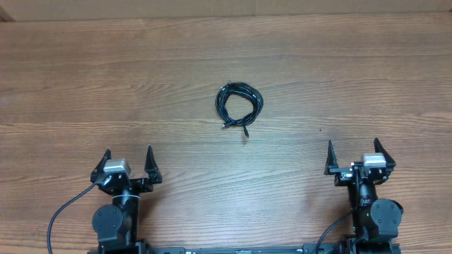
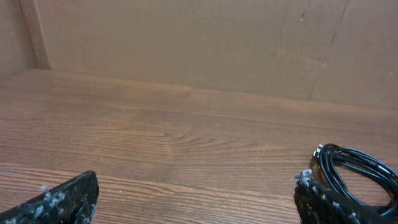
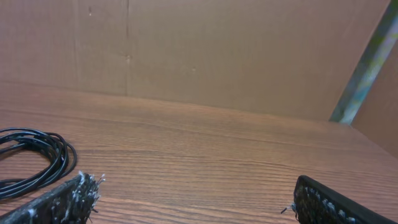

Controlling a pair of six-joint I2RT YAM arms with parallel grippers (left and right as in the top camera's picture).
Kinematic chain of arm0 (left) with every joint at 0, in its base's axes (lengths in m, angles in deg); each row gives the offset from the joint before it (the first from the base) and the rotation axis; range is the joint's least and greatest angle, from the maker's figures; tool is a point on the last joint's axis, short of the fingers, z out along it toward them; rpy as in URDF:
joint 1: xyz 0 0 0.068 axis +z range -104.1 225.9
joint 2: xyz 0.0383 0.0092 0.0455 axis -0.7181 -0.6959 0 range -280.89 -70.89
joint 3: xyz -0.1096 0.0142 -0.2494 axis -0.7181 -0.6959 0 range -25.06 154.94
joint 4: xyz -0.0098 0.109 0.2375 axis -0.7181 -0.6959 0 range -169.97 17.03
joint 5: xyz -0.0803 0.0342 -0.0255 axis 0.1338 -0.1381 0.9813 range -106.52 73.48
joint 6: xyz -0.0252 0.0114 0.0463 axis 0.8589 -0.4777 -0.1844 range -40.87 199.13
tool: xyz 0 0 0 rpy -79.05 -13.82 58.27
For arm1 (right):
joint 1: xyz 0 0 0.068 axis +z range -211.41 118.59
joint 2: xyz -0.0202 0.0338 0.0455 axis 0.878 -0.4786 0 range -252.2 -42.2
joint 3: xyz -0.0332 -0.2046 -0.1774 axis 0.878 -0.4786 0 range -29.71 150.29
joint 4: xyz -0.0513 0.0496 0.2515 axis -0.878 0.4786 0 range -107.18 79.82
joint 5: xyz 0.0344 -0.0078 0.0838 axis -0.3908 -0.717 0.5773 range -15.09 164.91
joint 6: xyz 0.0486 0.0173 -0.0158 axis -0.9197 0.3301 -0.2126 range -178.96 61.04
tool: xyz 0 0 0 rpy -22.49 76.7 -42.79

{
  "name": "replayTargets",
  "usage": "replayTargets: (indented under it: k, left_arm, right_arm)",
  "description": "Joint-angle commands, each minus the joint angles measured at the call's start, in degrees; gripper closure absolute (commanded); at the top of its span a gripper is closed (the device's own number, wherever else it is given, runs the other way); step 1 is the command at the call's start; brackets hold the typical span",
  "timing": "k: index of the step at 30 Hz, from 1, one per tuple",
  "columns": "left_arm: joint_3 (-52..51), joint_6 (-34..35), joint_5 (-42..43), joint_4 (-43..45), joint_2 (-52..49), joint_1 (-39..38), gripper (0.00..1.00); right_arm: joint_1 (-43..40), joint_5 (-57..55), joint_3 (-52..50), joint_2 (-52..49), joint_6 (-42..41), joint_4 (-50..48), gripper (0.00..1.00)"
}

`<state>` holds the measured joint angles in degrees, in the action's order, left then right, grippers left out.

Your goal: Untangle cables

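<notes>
The cables (image 1: pixel 239 106) are lying in one loose, tangled black coil on the wooden counter (image 1: pixel 353 63), near its middle, with a couple of small plug tips poking out at the coil's near edge. Nothing is touching them. The left pincer (image 1: pixel 128 150) is sitting at the near left of the counter, well apart from the coil, with its two fingers (image 2: pixel 68 198) spreading wide and gripping nothing. The right pincer (image 1: pixel 353 142) is sitting at the near right, likewise well apart from the cables, its jaws gaping and empty. In the left wrist view the coil is showing at the right edge, beyond the right-hand finger; in the right wrist view it is showing at the left edge. A brown cardboard wall (image 2: pixel 186 43) is standing along the far side of the counter.
</notes>
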<state>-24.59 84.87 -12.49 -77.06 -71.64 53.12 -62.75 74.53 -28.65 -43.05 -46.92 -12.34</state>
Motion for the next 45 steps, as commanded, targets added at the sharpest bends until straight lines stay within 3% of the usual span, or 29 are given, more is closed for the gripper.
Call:
replayTargets:
  k: [1, 8, 11, 13, 16, 18, 20, 22, 24, 26, 30, 36, 42, 45]
  left_arm:
    - [-0.17, -1.03, -0.61, -0.17, 0.48, -0.11, 0.00]
    - [-0.17, -1.01, -0.61, -0.17, 0.48, -0.11, 0.00]
    - [-0.15, 4.26, 1.22, -0.20, 0.39, -0.17, 0.00]
    - [-0.13, 11.69, 3.32, 1.38, -0.63, -0.11, 0.00]
    - [-0.07, 13.73, 3.50, -0.24, -0.66, -0.11, 0.00]
    - [0.02, 16.85, 7.52, 0.13, -0.90, -0.15, 0.00]
    - [0.50, 12.87, 14.64, 1.03, -1.11, -0.11, 0.00]
    - [3.98, 6.67, 16.39, -7.67, -1.22, -0.13, 0.00]
    - [9.70, 5.51, 10.14, -21.29, -2.05, -0.13, 0.00]
    - [15.28, 4.90, 7.32, -29.46, -3.41, -0.13, 0.00]
    - [28.04, 4.96, 7.43, -33.81, -8.87, -0.13, 0.00]
    - [47.91, 2.82, 8.55, -39.10, -23.82, -0.13, 0.00]
    - [70.16, -5.20, 8.61, -58.99, -40.19, -0.13, 0.00]
    - [77.48, -4.02, 17.73, -66.23, -46.58, -0.13, 0.00]
  right_arm:
    - [0.22, 0.09, -0.61, 0.68, 0.04, -0.11, 0.00]
    - [0.22, 0.98, -0.61, 0.68, -0.02, -0.85, 0.00]
    - [0.22, 5.46, -0.61, 0.63, -2.95, -0.52, 0.00]
    - [0.22, 5.35, -0.59, 0.63, -3.43, -2.49, 0.00]
    - [0.22, 7.89, -0.57, 0.63, -3.48, -3.08, 0.00]
    - [0.22, 10.60, -0.57, 0.63, -5.55, -1.31, 0.00]
    - [0.22, 11.04, -0.57, 0.17, -12.20, -1.03, 0.00]
    - [0.22, 12.17, -0.57, -0.37, -17.86, -1.09, 0.00]
    - [0.22, 15.82, 0.07, -1.14, -19.39, -0.83, 0.00]
    - [0.22, 18.32, 1.36, -2.29, -19.56, -0.52, 0.00]
    - [0.22, 20.44, 6.29, -6.12, -19.52, -0.57, 0.00]
    - [0.22, 21.57, 21.51, -16.26, -19.52, 3.06, 0.00]
    - [0.22, 37.70, 36.83, -23.82, -19.52, 9.84, 0.00]
    - [0.22, 42.60, 37.90, -24.30, -20.87, 10.14, 0.00]
